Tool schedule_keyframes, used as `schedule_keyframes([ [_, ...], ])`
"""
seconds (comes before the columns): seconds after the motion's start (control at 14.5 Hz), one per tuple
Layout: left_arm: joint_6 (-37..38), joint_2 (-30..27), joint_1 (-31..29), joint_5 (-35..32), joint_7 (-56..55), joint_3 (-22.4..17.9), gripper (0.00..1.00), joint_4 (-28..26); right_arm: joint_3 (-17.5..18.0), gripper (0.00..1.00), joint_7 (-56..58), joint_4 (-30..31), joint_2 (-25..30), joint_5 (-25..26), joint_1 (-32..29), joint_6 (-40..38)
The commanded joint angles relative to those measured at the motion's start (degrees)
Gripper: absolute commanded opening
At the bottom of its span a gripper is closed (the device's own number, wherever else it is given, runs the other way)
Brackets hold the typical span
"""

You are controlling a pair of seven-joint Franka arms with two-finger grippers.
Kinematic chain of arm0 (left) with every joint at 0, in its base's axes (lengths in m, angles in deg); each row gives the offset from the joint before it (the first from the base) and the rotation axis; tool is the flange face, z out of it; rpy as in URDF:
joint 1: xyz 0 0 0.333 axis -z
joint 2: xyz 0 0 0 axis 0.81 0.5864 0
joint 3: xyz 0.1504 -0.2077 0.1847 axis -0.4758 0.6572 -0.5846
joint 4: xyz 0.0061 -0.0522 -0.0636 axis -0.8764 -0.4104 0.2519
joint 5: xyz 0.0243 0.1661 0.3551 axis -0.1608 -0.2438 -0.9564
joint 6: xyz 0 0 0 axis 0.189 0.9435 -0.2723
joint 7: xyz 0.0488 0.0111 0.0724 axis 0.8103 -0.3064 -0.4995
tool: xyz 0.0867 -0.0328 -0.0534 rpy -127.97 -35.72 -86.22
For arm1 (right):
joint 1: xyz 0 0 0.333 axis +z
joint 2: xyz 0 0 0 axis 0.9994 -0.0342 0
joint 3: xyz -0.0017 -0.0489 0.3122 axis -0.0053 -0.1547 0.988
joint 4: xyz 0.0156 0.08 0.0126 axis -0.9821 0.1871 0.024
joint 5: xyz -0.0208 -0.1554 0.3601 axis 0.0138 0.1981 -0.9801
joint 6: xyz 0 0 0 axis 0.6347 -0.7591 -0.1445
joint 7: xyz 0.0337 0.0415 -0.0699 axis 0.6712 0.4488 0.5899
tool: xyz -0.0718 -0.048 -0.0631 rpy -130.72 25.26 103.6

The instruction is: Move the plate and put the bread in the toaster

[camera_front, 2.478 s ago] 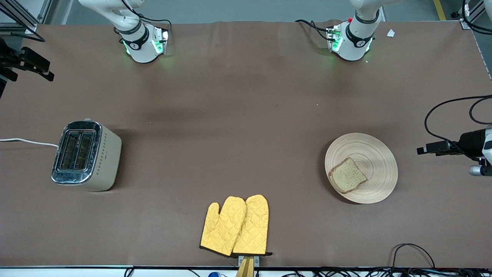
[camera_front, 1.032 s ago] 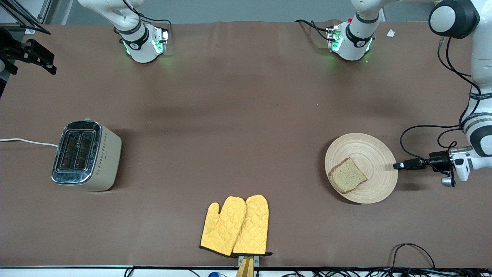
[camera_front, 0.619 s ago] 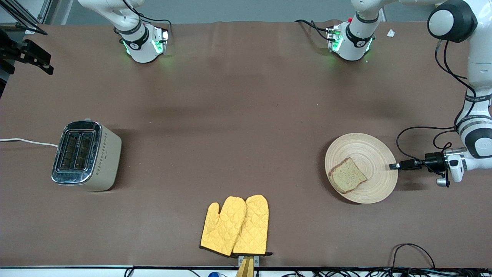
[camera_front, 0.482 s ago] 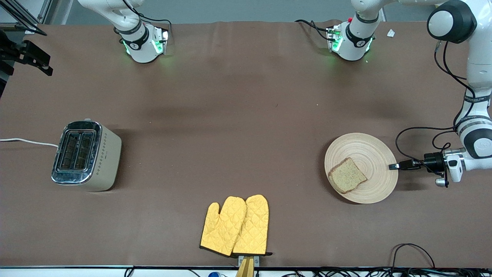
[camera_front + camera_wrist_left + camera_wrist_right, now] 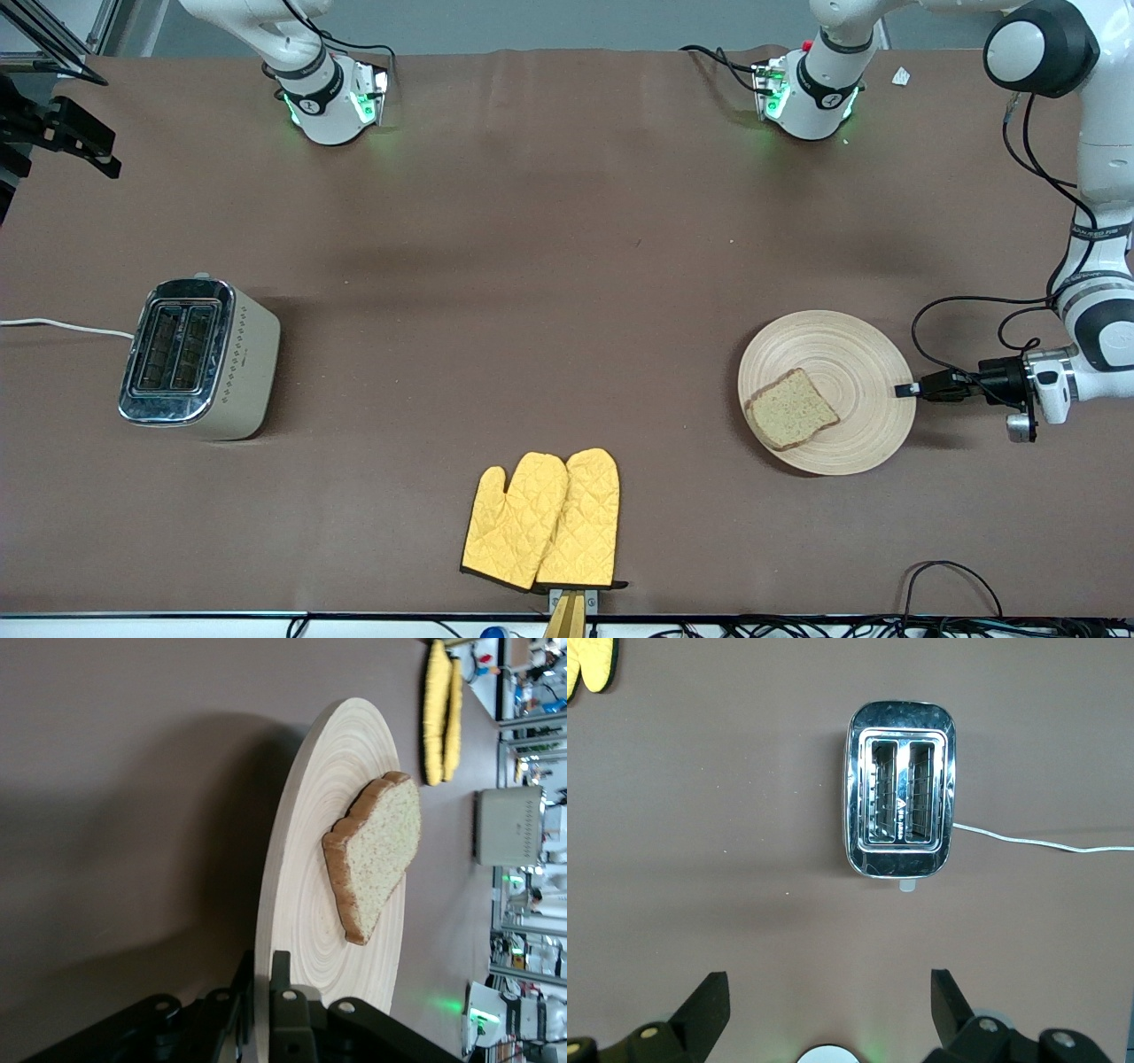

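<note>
The tan wooden plate [image 5: 855, 354] lies toward the left arm's end of the table with the bread [image 5: 791, 409] on it. My left gripper [image 5: 904, 390] is shut on the plate's rim; in the left wrist view its jaws [image 5: 263, 970] pinch the edge of the plate [image 5: 306, 886], with the bread [image 5: 376, 855] just past them. The cream toaster [image 5: 199, 357] stands toward the right arm's end, both slots empty. My right gripper [image 5: 828, 983] is open and empty, high over the toaster [image 5: 901, 802]; it shows at the front view's edge [image 5: 80, 142].
A pair of yellow oven mitts [image 5: 542, 520] lies near the table's front edge, midway between the toaster and the plate. The toaster's white cord [image 5: 62, 326] runs off the right arm's end of the table. Loose cables hang by the left arm.
My left gripper came in from the table's end, reached the plate's rim and closed on it. The plate with the bread has shifted slightly toward the right arm's end. The right gripper barely moved.
</note>
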State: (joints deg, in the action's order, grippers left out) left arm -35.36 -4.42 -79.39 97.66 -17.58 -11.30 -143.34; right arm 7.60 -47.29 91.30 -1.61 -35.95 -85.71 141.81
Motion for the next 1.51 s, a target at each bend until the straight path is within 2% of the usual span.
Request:
schedule_keyframes([
  [0.0,6.07,-3.04,-0.02,-0.47,-3.53,4.7,0.0,1.12,0.19,1.0,-0.14,0.92,0.88,-0.02,-0.57,0.45],
  [0.21,6.09,-4.54,0.42,-0.56,-9.96,11.73,0.0,-0.45,0.01,1.0,-0.23,0.92,0.88,-0.02,-0.48,0.54],
  [0.34,5.65,-4.55,2.86,-0.56,-11.63,14.47,0.0,-1.25,0.01,1.0,-0.58,0.83,0.87,-0.11,-0.57,0.37],
  [0.48,1.37,-5.42,8.13,-0.21,-16.19,14.74,0.02,-3.43,-0.16,1.0,-0.49,0.92,0.79,-0.11,-0.48,-0.07],
  [0.76,-15.49,-5.17,17.36,1.28,-17.26,17.89,0.02,-8.89,-0.16,1.0,0.12,1.27,0.53,-0.02,-0.4,-1.12],
  [0.89,-22.36,-4.29,20.88,5.92,-16.92,19.04,0.02,-11.26,-0.08,1.0,-0.05,1.71,-0.52,-0.37,-0.4,-1.04],
  [1.1,-27.3,-3.84,25.46,10.25,-16.04,19.04,0.04,-13.2,-0.16,1.0,-0.49,6.35,-2.2,-5.29,-0.22,3.15],
  [1.24,-28.8,-2.36,26.08,10.43,-14.55,19.04,0.05,-13.55,0.19,1.0,-2.41,9.08,-2.64,-6.52,0.74,7.38],
  [1.45,-28.89,-0.51,26.26,11.48,-7.44,19.04,0.05,-13.38,0.19,1.0,-9.27,14.34,-3.87,-7.14,5.39,14.84],
])
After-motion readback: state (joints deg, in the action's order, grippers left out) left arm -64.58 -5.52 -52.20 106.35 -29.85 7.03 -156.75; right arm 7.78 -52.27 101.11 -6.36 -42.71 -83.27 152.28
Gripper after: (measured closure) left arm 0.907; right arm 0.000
